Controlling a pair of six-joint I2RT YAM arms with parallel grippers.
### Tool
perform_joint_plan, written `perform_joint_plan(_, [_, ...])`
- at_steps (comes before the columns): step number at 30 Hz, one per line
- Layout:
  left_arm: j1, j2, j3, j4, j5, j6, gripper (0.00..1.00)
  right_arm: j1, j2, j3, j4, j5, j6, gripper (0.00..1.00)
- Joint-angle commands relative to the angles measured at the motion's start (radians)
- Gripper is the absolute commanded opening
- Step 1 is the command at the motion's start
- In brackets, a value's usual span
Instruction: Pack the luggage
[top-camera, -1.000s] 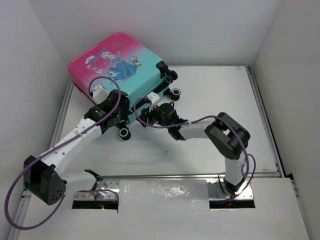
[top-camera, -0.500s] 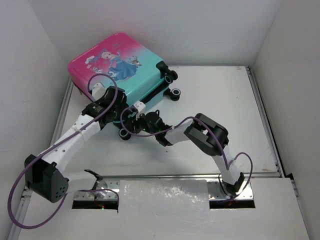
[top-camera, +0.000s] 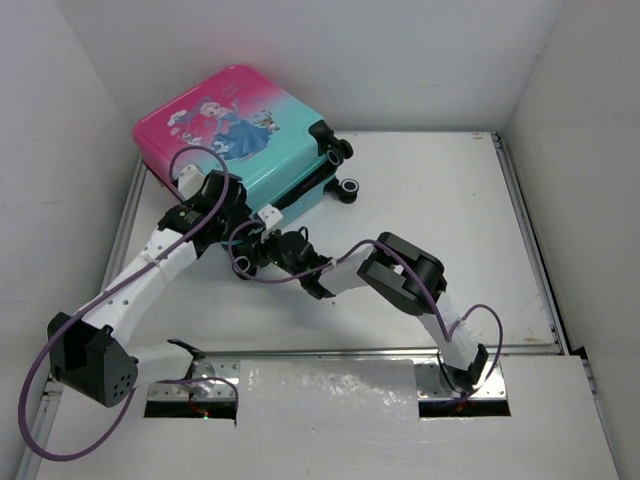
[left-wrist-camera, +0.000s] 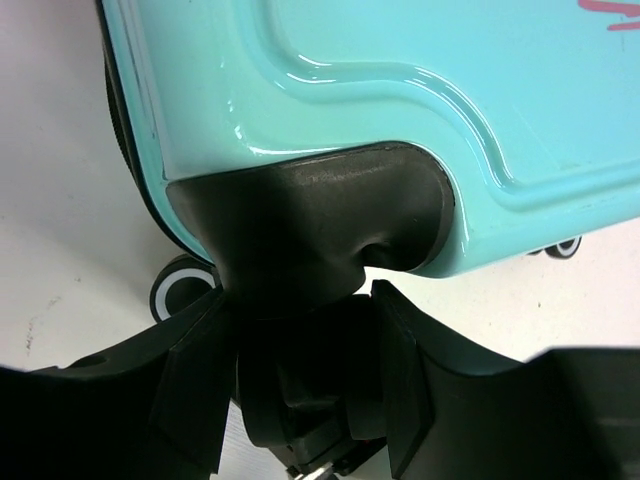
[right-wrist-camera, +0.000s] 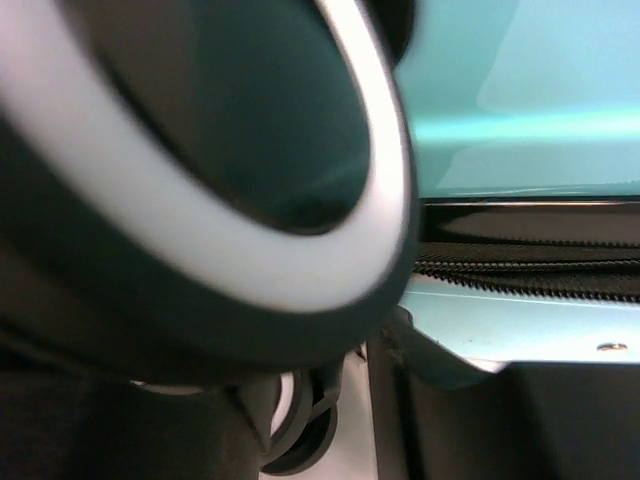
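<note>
Luggage (top-camera: 240, 120): one case, hard shell, pink running to teal, print side up. It lies on the worktop (top-camera: 430, 200) just beyond both claws, wheel end turned toward them.

Progress:
- Shell closed. The zip line (right-wrist-camera: 530, 268) seen from the right wrist looks undone along the stretch in view.
- Inside is hidden, and nothing to go in shows outside the case in any view. I cannot tell whether it is already packed or not.
- Both arms are working at the wheel end, which reads as handling or turning the case rather than loading it.

Claws:
- Left claw (left-wrist-camera: 300, 395): about half open, a finger on each side of the black corner caster (left-wrist-camera: 300, 230) under the teal shell. The pads look pressed against it, so I take it as held.
- Right claw (top-camera: 262, 250): just right of the left claw, at the same corner. Its camera is filled by a blurred white-rimmed wheel (right-wrist-camera: 335, 270) pressed close. The claw is about a third open, but I cannot tell any hold.

Count:
- Case: one.
- Claws: two.
- Wheels: two stand free to the far right of the right claw (top-camera: 338, 150) (top-camera: 349, 188), one is against the right claw, and one caster is in the left claw. Four by my reckoning, though never all in one view.
</note>
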Motion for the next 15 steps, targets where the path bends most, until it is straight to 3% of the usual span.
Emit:
perform_joint_plan(1, [-0.007, -0.029, 0.003, 0.197, 0.171, 0.023, 0.00, 0.002, 0.042, 0.166, 0.035, 0.108, -0.023, 0.33])
perform_joint_plan(9, [0.004, -0.034, -0.051, 0.215, 0.223, 0.016, 0.00, 0.002, 0.091, 0.253, 0.049, 0.286, -0.023, 0.00])
perform_joint_plan(13, [0.008, -0.051, -0.066, 0.218, 0.222, 0.017, 0.00, 0.002, 0.085, 0.263, 0.049, 0.410, -0.023, 0.00])
perform_joint_plan(15, [0.013, -0.062, -0.071, 0.218, 0.213, 0.017, 0.00, 0.002, 0.078, 0.241, 0.032, 0.549, 0.005, 0.00])
